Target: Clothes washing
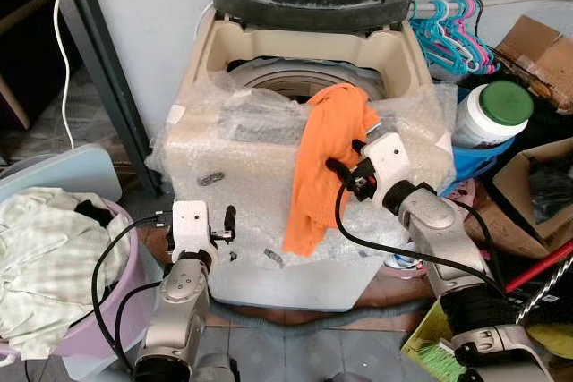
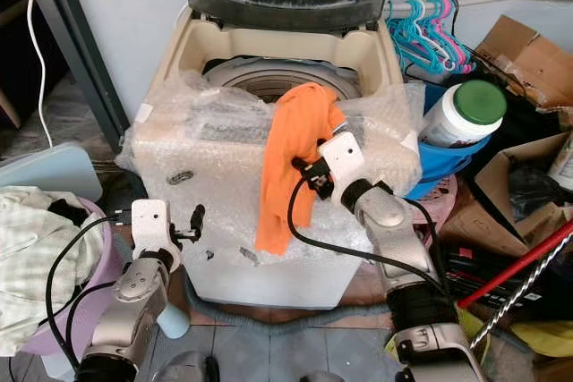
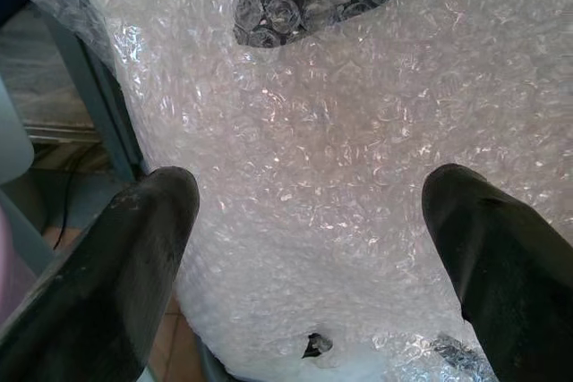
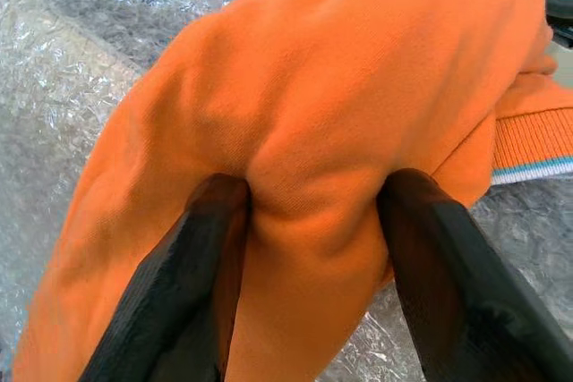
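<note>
Both head cameras look forward and down from above the arms at the bubble-wrapped washing machine (image 1: 295, 176), its lid raised, sharing nearly the same scene. The left wrist camera faces the machine's wrapped front at close range, between two spread black fingers (image 3: 107, 275). The right wrist camera sits tight against an orange garment (image 4: 304, 131) draped there.

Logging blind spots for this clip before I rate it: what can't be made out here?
- Washer drum interior: hidden by its rim and the orange garment, eye views.
- Control panel: blurred under bubble wrap.
- Lower items in the laundry basket: covered by pale clothes.
- Label of the white jar: too small.
</note>
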You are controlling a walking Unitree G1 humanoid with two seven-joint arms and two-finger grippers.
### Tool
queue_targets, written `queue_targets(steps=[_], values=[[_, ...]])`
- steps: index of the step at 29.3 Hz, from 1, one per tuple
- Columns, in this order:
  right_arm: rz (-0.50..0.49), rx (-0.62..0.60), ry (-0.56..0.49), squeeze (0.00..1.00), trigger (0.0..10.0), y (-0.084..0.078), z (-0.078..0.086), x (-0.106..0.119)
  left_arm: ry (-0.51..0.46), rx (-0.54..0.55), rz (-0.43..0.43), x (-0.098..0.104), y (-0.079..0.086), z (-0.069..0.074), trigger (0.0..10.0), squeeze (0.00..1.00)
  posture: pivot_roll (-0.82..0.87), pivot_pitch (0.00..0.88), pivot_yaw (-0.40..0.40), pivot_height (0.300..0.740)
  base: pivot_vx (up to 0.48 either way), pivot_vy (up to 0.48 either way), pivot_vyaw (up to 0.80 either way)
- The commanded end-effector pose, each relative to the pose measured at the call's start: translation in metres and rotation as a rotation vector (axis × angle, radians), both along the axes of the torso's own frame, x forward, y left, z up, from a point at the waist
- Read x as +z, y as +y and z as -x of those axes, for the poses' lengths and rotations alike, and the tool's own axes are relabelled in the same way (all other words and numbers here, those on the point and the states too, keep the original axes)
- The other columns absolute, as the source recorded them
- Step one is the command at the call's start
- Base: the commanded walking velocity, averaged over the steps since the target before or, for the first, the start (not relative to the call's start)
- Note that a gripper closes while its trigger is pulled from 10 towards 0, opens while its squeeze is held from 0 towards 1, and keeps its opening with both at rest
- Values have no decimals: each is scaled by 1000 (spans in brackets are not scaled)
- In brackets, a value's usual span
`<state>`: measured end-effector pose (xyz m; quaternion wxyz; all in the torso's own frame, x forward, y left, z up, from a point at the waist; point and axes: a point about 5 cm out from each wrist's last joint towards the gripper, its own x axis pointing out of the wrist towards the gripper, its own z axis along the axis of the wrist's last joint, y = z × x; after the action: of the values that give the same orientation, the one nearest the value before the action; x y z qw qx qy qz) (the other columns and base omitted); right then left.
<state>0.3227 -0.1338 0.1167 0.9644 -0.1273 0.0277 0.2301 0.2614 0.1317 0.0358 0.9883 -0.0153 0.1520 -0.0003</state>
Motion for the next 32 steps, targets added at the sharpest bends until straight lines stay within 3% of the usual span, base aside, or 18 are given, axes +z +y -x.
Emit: queue_targets(steps=[1, 5, 14, 17, 32], values=[[-16, -97, -12, 0, 0, -3, -7, 3, -1, -3, -10, 2, -1, 0, 10000, 0, 30, 0, -8, 740, 0, 0, 0], [-51, -162, -65, 0, 0, 1, -22, 20, 4, -7, -12, 1, -3, -1, 10000, 0, 29, 0, -14, 740, 0, 0, 0], [-80, -155, -84, 0, 0, -2, -51, 49, 5, 13, 2, 2, -7, -4, 10000, 0, 37, 0, -41, 740, 0, 0, 0], [-63, -138, -137, 0, 0, -5, -70, 77, 1, 19, 6, 3, -8, -6, 10000, 0, 38, 0, -46, 740, 0, 0, 0], [-63, -138, -137, 0, 0, -5, -70, 77, 1, 19, 6, 3, -8, -6, 10000, 0, 38, 0, -46, 740, 0, 0, 0]])
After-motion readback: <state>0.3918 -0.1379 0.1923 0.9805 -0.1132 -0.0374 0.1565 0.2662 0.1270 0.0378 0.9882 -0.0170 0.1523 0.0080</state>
